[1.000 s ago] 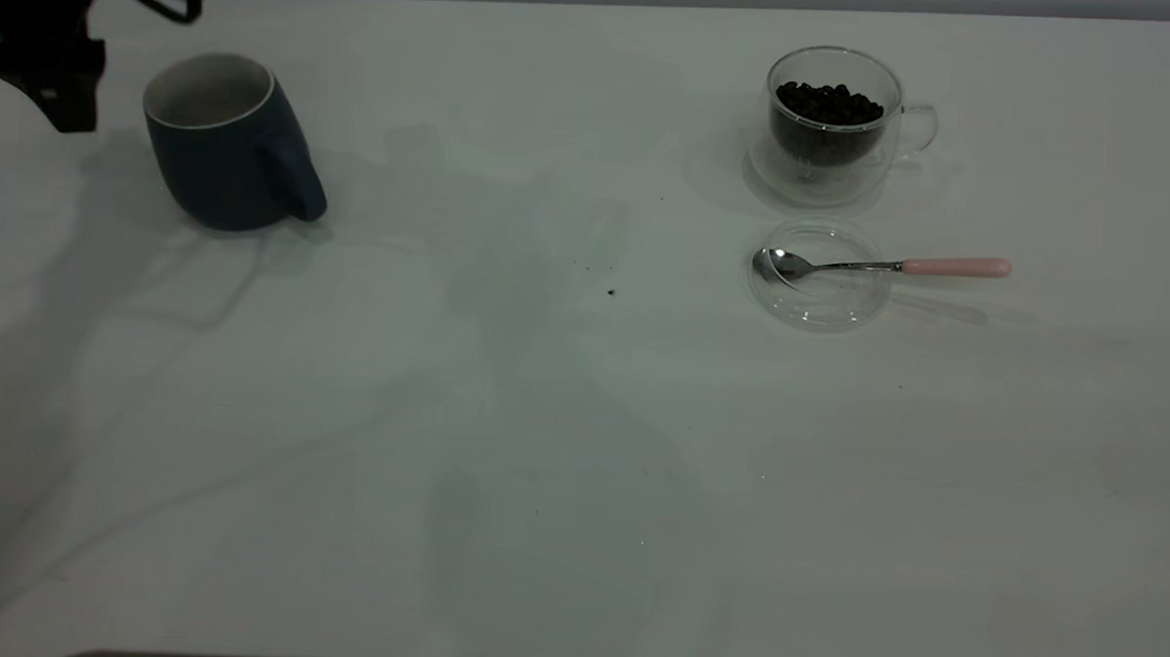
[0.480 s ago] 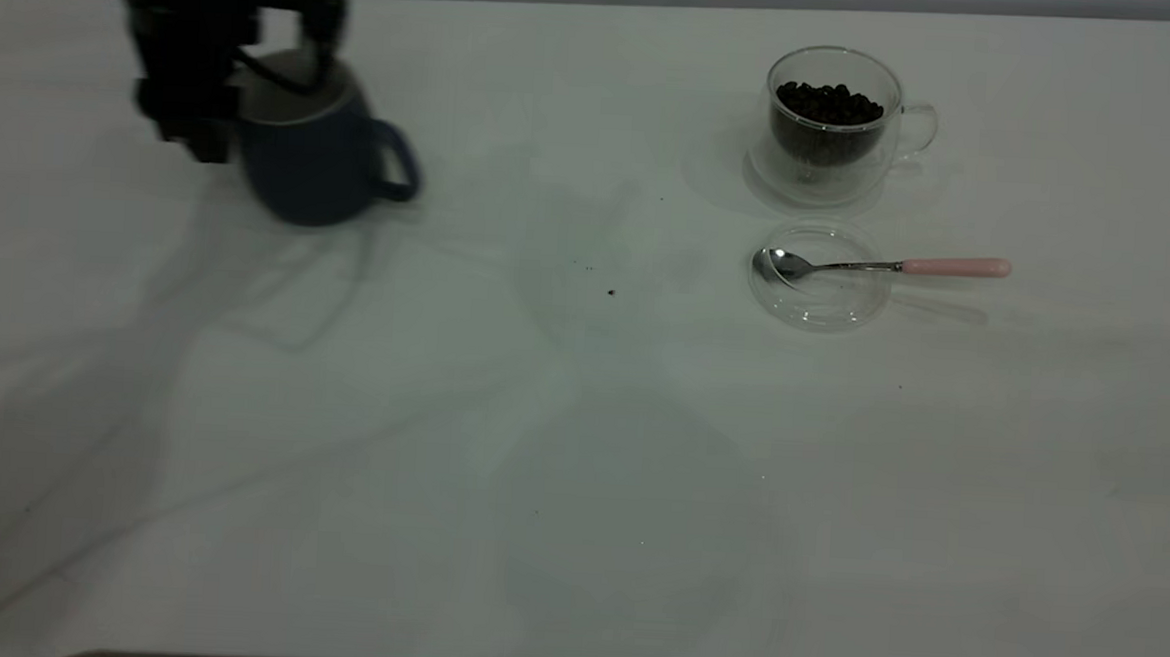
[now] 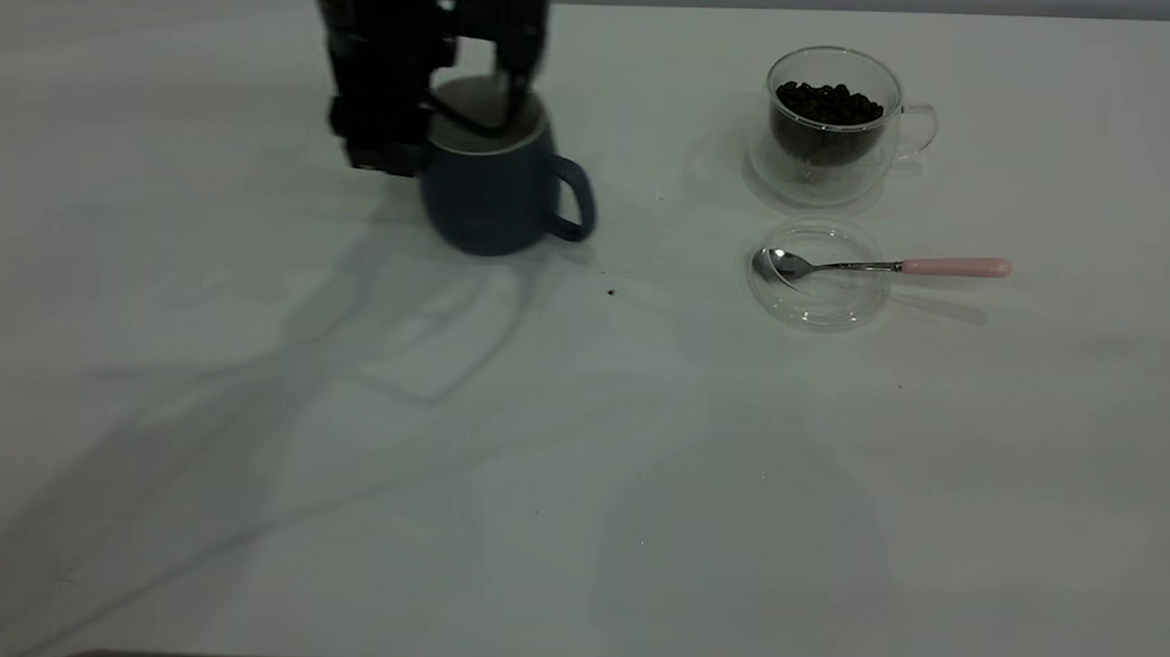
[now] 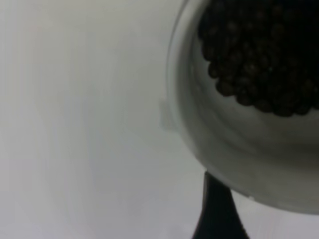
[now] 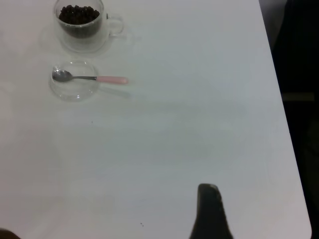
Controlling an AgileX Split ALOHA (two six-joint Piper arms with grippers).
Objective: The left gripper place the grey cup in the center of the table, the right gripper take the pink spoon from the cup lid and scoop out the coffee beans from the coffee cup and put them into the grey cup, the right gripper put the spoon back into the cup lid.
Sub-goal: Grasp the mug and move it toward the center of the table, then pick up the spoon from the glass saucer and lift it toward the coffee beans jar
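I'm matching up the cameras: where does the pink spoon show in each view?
Exterior view: the pink spoon lies right of centre, its bowl in the cup lid and its handle pointing right.
Left wrist view: not in it.
Right wrist view: pink spoon across the cup lid.
Shared landmark: the coffee cup beside the lid, in the exterior and right wrist views.

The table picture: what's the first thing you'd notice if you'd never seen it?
The black left gripper at the back, left of middle, gripping the rim of the grey cup. Next, at the back right, the glass coffee cup heaped with dark beans, and just in front of it the pink spoon lying across the clear lid.
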